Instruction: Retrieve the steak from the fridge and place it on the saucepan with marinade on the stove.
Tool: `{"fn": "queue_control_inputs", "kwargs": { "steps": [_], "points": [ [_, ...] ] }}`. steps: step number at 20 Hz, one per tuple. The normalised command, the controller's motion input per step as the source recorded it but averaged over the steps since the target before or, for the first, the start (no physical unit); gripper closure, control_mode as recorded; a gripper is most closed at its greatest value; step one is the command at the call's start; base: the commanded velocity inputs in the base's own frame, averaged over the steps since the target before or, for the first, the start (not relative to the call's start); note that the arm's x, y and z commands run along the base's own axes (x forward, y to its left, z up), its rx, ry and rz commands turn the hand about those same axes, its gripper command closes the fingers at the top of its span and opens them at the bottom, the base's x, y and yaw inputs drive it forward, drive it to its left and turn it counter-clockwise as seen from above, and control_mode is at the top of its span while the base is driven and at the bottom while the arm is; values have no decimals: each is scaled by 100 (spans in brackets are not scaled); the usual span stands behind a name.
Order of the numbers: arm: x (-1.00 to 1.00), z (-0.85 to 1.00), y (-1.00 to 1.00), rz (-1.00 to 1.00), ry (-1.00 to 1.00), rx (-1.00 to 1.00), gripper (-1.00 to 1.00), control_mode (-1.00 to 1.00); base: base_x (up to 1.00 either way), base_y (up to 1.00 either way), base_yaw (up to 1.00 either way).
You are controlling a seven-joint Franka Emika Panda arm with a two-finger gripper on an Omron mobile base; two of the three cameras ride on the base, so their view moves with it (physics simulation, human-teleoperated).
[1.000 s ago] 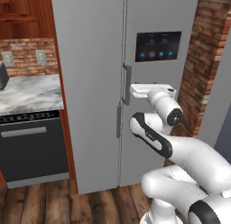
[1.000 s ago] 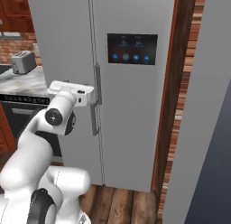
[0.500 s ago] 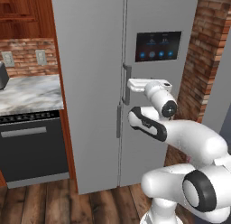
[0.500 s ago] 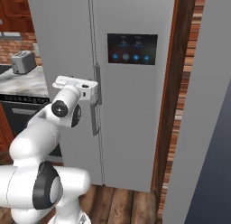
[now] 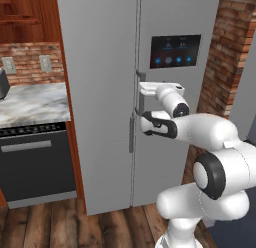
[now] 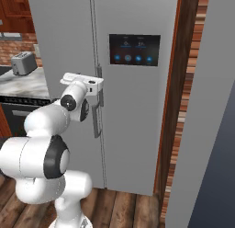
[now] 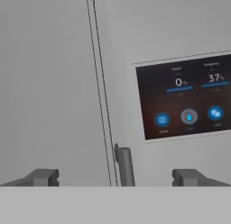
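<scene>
The fridge [image 5: 100,67] is a tall grey double-door unit and both doors are closed. A dark touch panel [image 5: 175,51] with blue icons sits on its right door. My gripper [image 5: 141,90] is up against the top of the right door's vertical handle [image 7: 124,166], close to the seam. In the hand view the gripper [image 7: 116,178] is open, with the handle's top standing between the two wide-apart fingertips [image 7: 43,177]. From the right base view the gripper [image 6: 100,84] meets the fridge [image 6: 133,121] at the same handle. The steak is hidden behind the shut doors. The saucepan, marinade and stove are out of view.
Left of the fridge a black dishwasher [image 5: 35,162] sits under a marble counter [image 5: 30,99], which carries a steel toaster [image 6: 23,62]. A brick wall [image 5: 225,67] flanks the fridge on the right, and a grey panel [image 6: 206,130] stands nearer on that side. The floor is wood.
The arm has stretched forward and the gripper has moved up to the fridge door's handle. Its fingers have stayed wide apart. The doors have not moved.
</scene>
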Motion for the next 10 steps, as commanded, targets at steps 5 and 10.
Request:
{"fn": "queue_control_inputs", "kwargs": {
  "steps": [5,10],
  "points": [
    [31,-20,0,0,0,0,-100,-100,0,0,0],
    [28,-24,0,0,0,0,-100,-100,0,0,0]
  ]
}}
